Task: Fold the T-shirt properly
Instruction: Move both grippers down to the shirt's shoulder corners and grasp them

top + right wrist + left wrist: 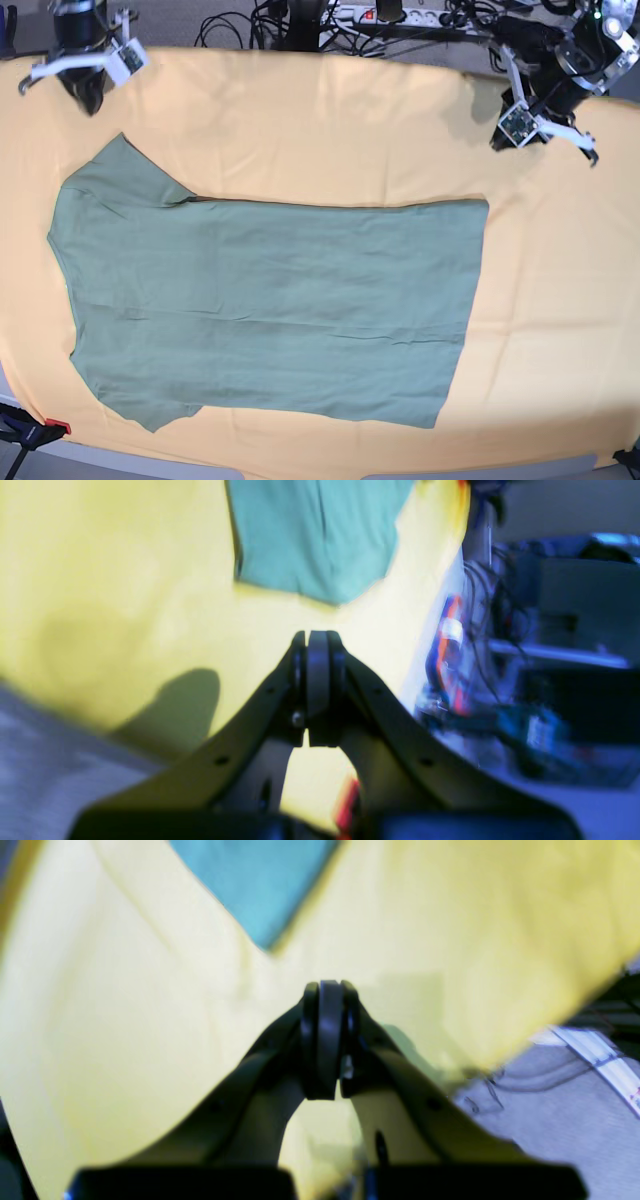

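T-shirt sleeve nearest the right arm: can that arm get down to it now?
Probably yes. The right gripper hangs shut high up and a little to the side of the sleeve, with only bare yellow cloth between. Its jaws would need opening first.

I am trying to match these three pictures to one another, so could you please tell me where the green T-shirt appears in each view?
Left wrist: T-shirt at top centre, one corner only, above the shut left gripper.
Right wrist: T-shirt at top centre, above the shut right gripper.
Base: T-shirt spread flat across the middle.
Shared landmark: the yellow cloth underneath it, seen in all three.
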Controlling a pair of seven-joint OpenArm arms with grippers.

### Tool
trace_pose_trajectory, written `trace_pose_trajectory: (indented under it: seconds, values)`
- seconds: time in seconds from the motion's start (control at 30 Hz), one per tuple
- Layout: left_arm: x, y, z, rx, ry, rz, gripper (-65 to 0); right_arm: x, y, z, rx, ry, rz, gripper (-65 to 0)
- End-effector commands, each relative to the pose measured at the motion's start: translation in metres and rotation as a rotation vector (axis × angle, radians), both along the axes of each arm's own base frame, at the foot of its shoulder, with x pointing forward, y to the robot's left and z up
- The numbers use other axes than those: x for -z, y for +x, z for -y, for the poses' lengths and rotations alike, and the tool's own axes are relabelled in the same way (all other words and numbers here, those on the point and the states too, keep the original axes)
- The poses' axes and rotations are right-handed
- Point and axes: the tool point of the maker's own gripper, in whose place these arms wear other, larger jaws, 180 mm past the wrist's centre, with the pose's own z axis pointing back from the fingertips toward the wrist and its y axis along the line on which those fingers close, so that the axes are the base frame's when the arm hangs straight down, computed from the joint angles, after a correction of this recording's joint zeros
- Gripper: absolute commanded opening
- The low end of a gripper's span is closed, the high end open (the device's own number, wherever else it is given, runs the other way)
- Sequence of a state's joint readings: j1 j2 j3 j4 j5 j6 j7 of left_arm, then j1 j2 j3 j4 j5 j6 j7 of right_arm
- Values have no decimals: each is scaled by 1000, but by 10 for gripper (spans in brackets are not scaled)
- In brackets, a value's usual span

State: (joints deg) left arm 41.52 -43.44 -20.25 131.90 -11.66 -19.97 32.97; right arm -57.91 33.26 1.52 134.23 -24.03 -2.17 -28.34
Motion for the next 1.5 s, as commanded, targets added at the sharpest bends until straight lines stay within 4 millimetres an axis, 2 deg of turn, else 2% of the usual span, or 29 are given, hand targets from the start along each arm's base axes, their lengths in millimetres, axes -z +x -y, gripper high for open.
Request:
trace_pose_trajectory:
  seconds: [0.0, 0.13, 0.23, 0.27, 0.3, 0.37, 0.4, 0.43, 0.47, 0.53, 0.57, 0.73, 0.93, 0.97, 1.0, 1.1, 1.13, 1.23, 1.37, 1.47]
  values:
    - [-7, 10, -2, 21, -1, 33, -650, -9, 10, -1, -12, 29, 30, -650]
    - [-6, 29, -4, 128, -49, 12, -650, -12, 29, -20, -76, 199, 15, -650]
    - [-2, 45, -5, 210, -64, 14, -650, -20, 41, -39, -168, 248, 44, -650]
    - [3, 49, -7, 234, -47, 10, -641, -17, 44, -39, -182, 249, 41, -650]
    - [9, 53, -10, 257, -17, 10, -580, -13, 46, -38, -187, 248, 36, -650]
    - [22, 63, -14, 299, 43, 18, -415, -5, 46, -32, -172, 246, 21, -650]
    - [28, 68, -16, 317, 72, 25, -345, -1, 46, -29, -158, 245, 16, -611]
    - [32, 75, -18, 333, 100, 37, -303, 2, 45, -27, -149, 243, 12, -554]
    - [35, 82, -19, 343, 124, 48, -296, 4, 45, -24, -142, 240, 8, -484]
    - [40, 95, -18, 365, 160, 58, -296, 8, 45, -20, -126, 237, 3, -357]
    - [42, 100, -16, 378, 169, 56, -296, 9, 45, -19, -119, 237, 3, -329]
    - [61, 113, -8, 463, 254, 29, -296, 11, 44, -17, -107, 239, 2, -327]
    - [84, 113, -10, 549, 340, -10, -297, 15, 41, -21, -105, 279, -27, -326]
    - [88, 112, -10, 564, 353, -16, -315, 16, 40, -23, -110, 289, -37, -326]
    - [92, 111, -12, 578, 372, -24, -363, 17, 40, -22, -110, 288, -39, -326]
    - [96, 109, -13, 595, 394, -32, -592, 19, 44, -18, -101, 283, -35, -316]
    - [96, 109, -13, 594, 392, -33, -650, 22, 46, -16, -94, 283, -37, -315]
    - [95, 110, -13, 588, 395, -29, -650, 40, 51, -8, -90, 291, -87, -315]
    - [88, 123, -16, 532, 404, 36, -650, 69, 56, 5, -90, 287, -180, -315]
    - [87, 125, -16, 523, 404, 48, -650, 80, 60, 17, -66, 255, -230, -315]
